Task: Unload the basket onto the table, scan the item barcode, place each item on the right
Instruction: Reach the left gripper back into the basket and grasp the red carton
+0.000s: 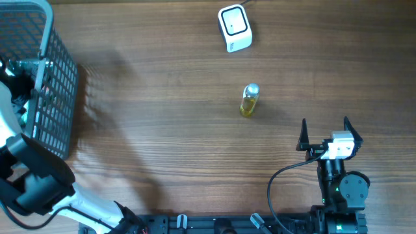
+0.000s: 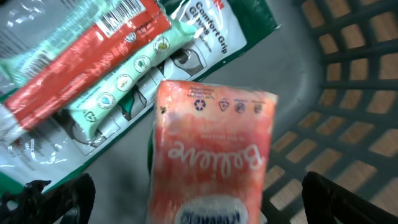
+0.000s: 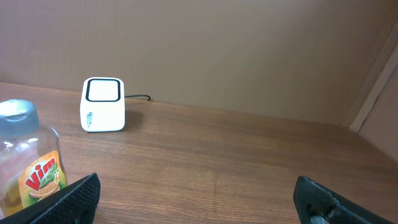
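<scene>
The white barcode scanner (image 1: 234,27) (image 3: 103,104) stands at the far middle of the table. A small Vim bottle of yellow liquid (image 1: 249,100) (image 3: 25,162) stands upright in front of it. My right gripper (image 1: 324,135) (image 3: 199,208) is open and empty near the front edge, to the right of the bottle and apart from it. My left gripper (image 2: 199,208) is open down inside the grey basket (image 1: 55,97), with its fingers either side of an orange-pink "Believe" packet (image 2: 211,149), not closed on it.
In the basket behind the packet lie a red pack with a barcode (image 2: 93,56), a mint-green pack (image 2: 137,74) and a white "Comfort Grip" glove bag (image 2: 217,31). The basket's mesh wall (image 2: 348,93) is close on the right. A cable runs from the scanner.
</scene>
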